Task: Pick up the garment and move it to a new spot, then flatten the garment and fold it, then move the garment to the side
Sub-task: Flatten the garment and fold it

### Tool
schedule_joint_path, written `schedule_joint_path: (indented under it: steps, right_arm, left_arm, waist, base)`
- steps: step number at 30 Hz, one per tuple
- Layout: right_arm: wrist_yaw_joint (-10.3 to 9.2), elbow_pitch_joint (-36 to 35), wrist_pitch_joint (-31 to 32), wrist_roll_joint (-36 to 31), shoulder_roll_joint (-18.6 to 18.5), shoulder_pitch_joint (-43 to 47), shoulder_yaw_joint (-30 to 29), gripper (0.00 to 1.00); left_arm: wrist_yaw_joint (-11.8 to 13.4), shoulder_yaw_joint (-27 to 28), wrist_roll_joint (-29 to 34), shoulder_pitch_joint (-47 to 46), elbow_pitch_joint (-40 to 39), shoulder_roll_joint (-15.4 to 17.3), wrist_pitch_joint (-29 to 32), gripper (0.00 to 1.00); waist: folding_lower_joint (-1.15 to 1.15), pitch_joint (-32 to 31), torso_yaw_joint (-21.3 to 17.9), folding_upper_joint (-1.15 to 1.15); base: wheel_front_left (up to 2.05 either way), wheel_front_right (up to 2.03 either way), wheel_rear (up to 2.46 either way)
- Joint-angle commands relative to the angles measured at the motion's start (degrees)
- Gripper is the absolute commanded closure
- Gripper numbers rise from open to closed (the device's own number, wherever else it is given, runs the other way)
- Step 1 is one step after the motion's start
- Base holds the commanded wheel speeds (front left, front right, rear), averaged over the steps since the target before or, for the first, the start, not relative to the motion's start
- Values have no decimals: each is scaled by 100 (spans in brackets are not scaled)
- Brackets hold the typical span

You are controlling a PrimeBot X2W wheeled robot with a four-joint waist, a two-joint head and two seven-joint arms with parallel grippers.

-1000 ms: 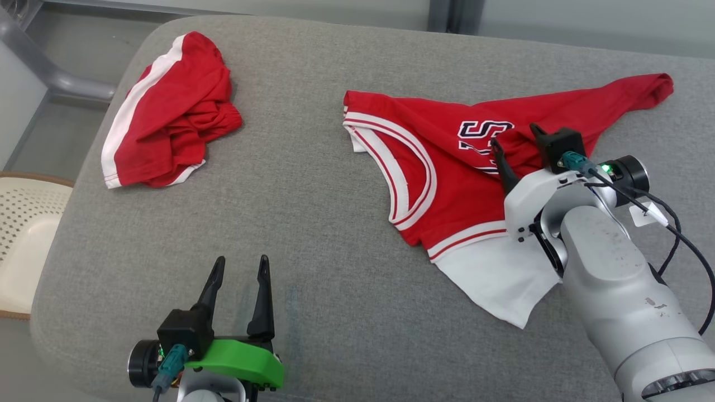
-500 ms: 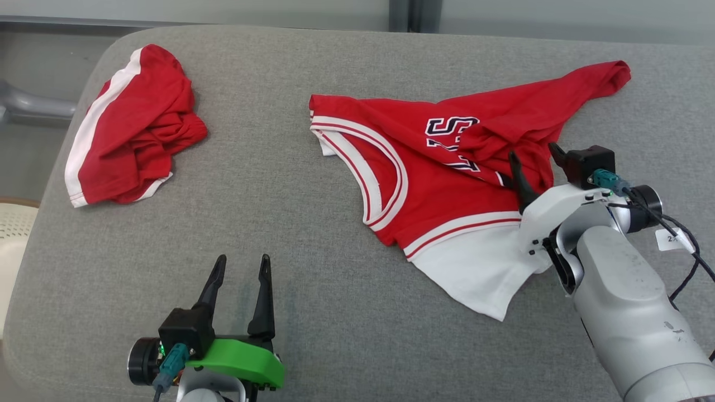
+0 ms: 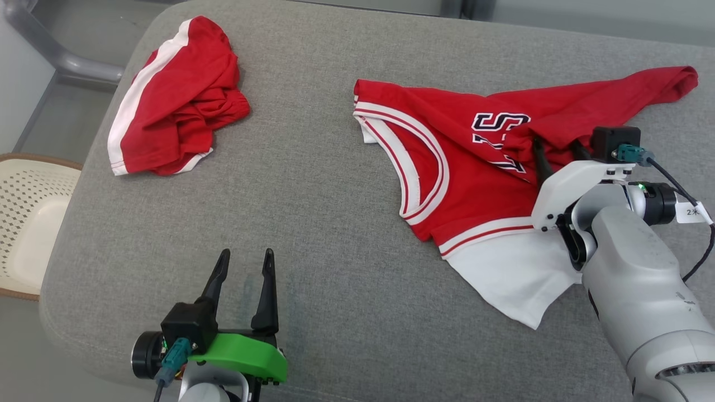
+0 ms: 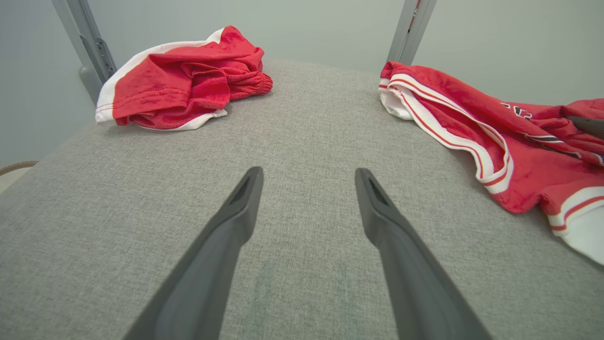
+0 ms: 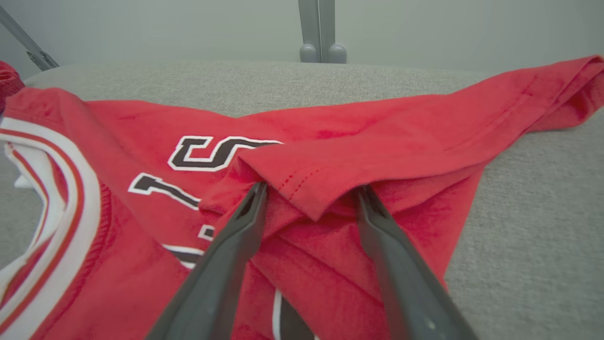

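Since a second ago, the right gripper point(image 3: 558, 149) had pushed forward over the grey cushion point(image 3: 313, 223). Its dark fingertips, earlier clear above the cloth, now sat tucked under a raised fold point(image 5: 330, 174) of the red jersey point(image 3: 475, 184). The head camera had also shifted, while the garments lay as before.

At the cushion's near edge, left of centre, the left gripper point(image 3: 246, 254) hovered just above the bare fabric. Its two fingers were spread wide with nothing between them.

On the cushion's right half, the jersey's white lower panel point(image 3: 514, 273) lay nearest, partly under the right arm's pale wrist. Just beyond it the right gripper's fingers point(image 5: 226, 255) stood apart, not clamped, with a rumpled ridge of red cloth between them and the fold draped over their tips. Dark, white-edged lettering point(image 3: 497, 123) showed beside that fold. The jersey lay loosely spread, not flat. Its white-and-red trimmed armhole faced the cushion's middle, and one red end trailed towards the far right corner.

At the cushion's far left corner, a second red garment with a white stripe point(image 3: 173, 100) lay crumpled, well apart from the jersey. A cream perforated basket point(image 3: 28, 212) stood off the cushion's left side.
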Motion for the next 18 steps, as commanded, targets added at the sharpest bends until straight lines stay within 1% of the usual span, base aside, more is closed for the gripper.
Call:
schedule_joint_path:
  steps: [1, 2, 6, 9, 13, 18]
  right_arm:
    - [-8, 85, -44, -49, -52, -81, -54, 82]
    - [-8, 166, -66, -90, -53, -133, -94, 100]
    - [-8, 275, -192, -197, -106, -184, -148, 100]
    - [-8, 164, -279, -157, -114, -61, -206, 100]
    - [-8, -207, -339, -25, -202, 264, -266, 100]
    - [-8, -874, -332, 160, -403, 912, -400, 100]
  left_arm:
    - [32, -2, -15, -90, -12, 17, -5, 0]
    - [32, 3, -15, -87, -12, 17, -5, 0]
    - [64, 58, -12, -26, -19, 17, -5, 0]
    - [66, 83, -9, 36, -30, 17, -5, 0]
    - [46, 133, 32, 118, -40, 17, -5, 0]
    - [26, 197, 74, 205, -56, 17, -5, 0]
  waist:
    - [0, 31, 47, 0]
    - [0, 31, 50, 0]
    - [0, -22, -42, 0]
    - [0, -115, -179, 0]
    - [0, -248, -445, 0]
    - [0, -386, -798, 0]
  base:
    - [0, 0, 0]
    - [0, 0, 0]
    - [0, 0, 0]
    - [0, 0, 0]
    - [0, 0, 0]
    - [0, 0, 0]
